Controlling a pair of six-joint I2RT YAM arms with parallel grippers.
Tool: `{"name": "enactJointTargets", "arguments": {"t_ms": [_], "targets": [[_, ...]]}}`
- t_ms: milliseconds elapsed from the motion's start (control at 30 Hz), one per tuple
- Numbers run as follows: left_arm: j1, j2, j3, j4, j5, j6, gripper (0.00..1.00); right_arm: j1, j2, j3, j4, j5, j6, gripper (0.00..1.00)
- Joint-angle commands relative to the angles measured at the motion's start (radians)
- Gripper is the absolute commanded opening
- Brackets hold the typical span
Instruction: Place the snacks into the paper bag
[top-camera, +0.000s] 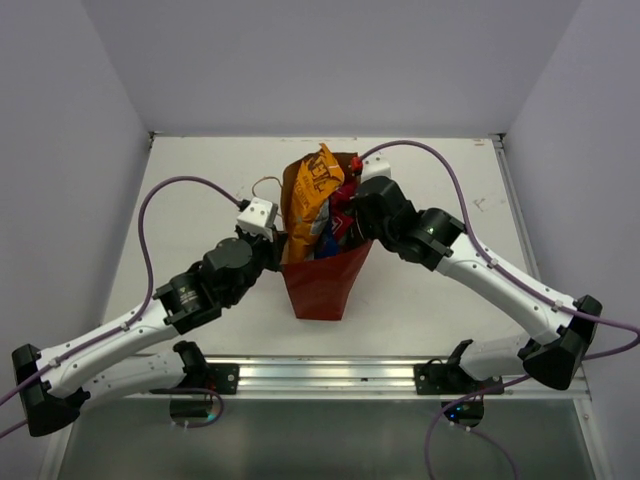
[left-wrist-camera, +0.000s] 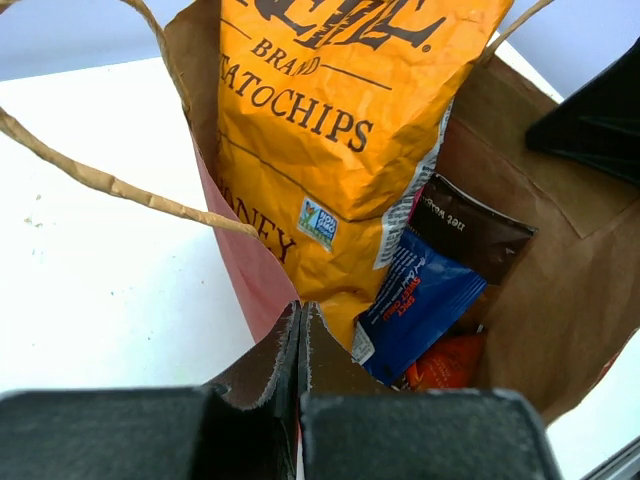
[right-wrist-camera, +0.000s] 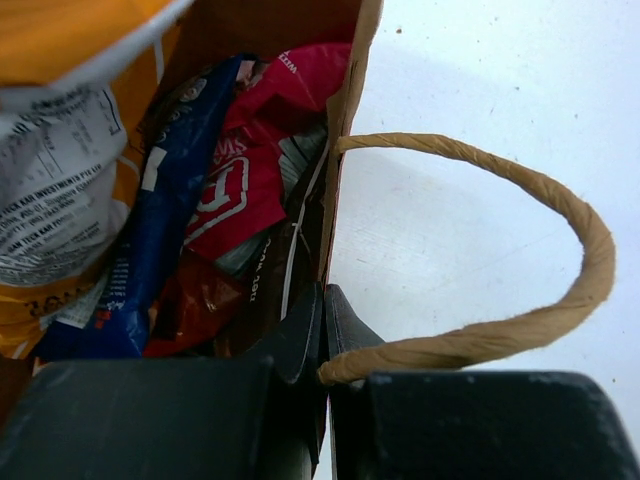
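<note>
The paper bag (top-camera: 325, 285) stands upright mid-table with its mouth held apart. My left gripper (left-wrist-camera: 300, 325) is shut on its left wall, and my right gripper (right-wrist-camera: 325, 305) is shut on its right wall beside a string handle (right-wrist-camera: 540, 200). The snacks are inside. An orange-yellow chip packet (left-wrist-camera: 340, 130) sticks out above the rim (top-camera: 310, 195). Beneath it lie a blue packet (left-wrist-camera: 420, 300), a dark brown one (left-wrist-camera: 470, 230) and a red-orange one (left-wrist-camera: 445, 362). A pink-magenta packet (right-wrist-camera: 255, 150) shows in the right wrist view.
The white table (top-camera: 190, 190) spreads around the bag, boxed in by grey walls at the back and sides. Purple cables (top-camera: 160, 200) arc over both arms. A metal rail (top-camera: 330, 375) runs along the near edge between the arm bases.
</note>
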Motion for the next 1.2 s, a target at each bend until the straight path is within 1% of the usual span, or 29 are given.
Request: {"name": "enactJointTargets", "arguments": {"t_ms": [0, 167, 467, 600, 633, 667, 700, 733, 767, 800, 833, 867, 900, 933, 967, 1000, 1033, 1167], "targets": [[-0.003, 0.015, 0.050, 0.083, -0.010, 0.013, 0.00, -0.004, -0.037, -0.020, 0.038, 0.035, 0.011, 0.00], [-0.003, 0.000, -0.016, 0.123, -0.004, -0.002, 0.00, -0.005, -0.037, -0.027, 0.027, 0.043, 0.006, 0.00], [-0.003, 0.012, 0.030, 0.102, 0.002, 0.013, 0.00, -0.007, -0.042, -0.024, 0.027, 0.052, 0.023, 0.00], [-0.005, 0.001, 0.021, 0.118, 0.045, -0.001, 0.00, -0.008, -0.043, -0.024, 0.023, 0.084, 0.017, 0.00], [-0.006, 0.001, 0.018, 0.123, 0.052, 0.001, 0.00, -0.008, -0.039, -0.024, 0.021, 0.084, 0.017, 0.03], [-0.008, 0.003, 0.015, 0.129, 0.056, 0.001, 0.00, -0.008, -0.037, -0.024, 0.019, 0.084, 0.018, 0.11], [-0.009, 0.006, 0.015, 0.138, 0.068, 0.005, 0.09, -0.010, -0.036, -0.024, 0.019, 0.085, 0.020, 0.29], [-0.009, 0.007, 0.016, 0.146, 0.078, 0.010, 0.18, -0.010, -0.039, -0.027, 0.019, 0.085, 0.023, 0.36], [-0.009, 0.007, 0.016, 0.152, 0.084, 0.015, 0.25, -0.010, -0.043, -0.030, 0.022, 0.089, 0.025, 0.44], [-0.012, 0.006, 0.016, 0.164, 0.090, 0.022, 0.40, -0.010, -0.048, -0.032, 0.027, 0.087, 0.023, 0.54], [-0.014, 0.006, 0.021, 0.165, 0.090, 0.028, 0.49, -0.008, -0.053, -0.037, 0.035, 0.092, 0.019, 0.63], [-0.014, 0.006, 0.026, 0.163, 0.090, 0.033, 0.56, -0.010, -0.065, -0.037, 0.038, 0.105, 0.018, 0.66], [-0.015, 0.003, 0.030, 0.163, 0.084, 0.045, 0.68, -0.010, -0.071, -0.037, 0.042, 0.110, 0.014, 0.68], [-0.015, 0.001, 0.039, 0.201, 0.079, 0.051, 0.70, -0.008, -0.079, -0.035, 0.052, 0.116, 0.006, 0.71], [-0.015, -0.002, 0.045, 0.204, 0.075, 0.059, 0.73, -0.010, -0.089, -0.031, 0.053, 0.121, 0.003, 0.72], [-0.015, -0.006, 0.052, 0.212, 0.062, 0.073, 0.79, -0.010, -0.094, -0.026, 0.052, 0.133, -0.003, 0.72], [-0.015, -0.006, 0.068, 0.214, 0.056, 0.079, 0.81, -0.008, -0.103, -0.017, 0.055, 0.138, -0.011, 0.73], [-0.015, -0.054, 0.113, 0.207, 0.006, 0.116, 0.84, -0.010, -0.154, 0.019, 0.039, 0.162, -0.023, 0.74]]}}
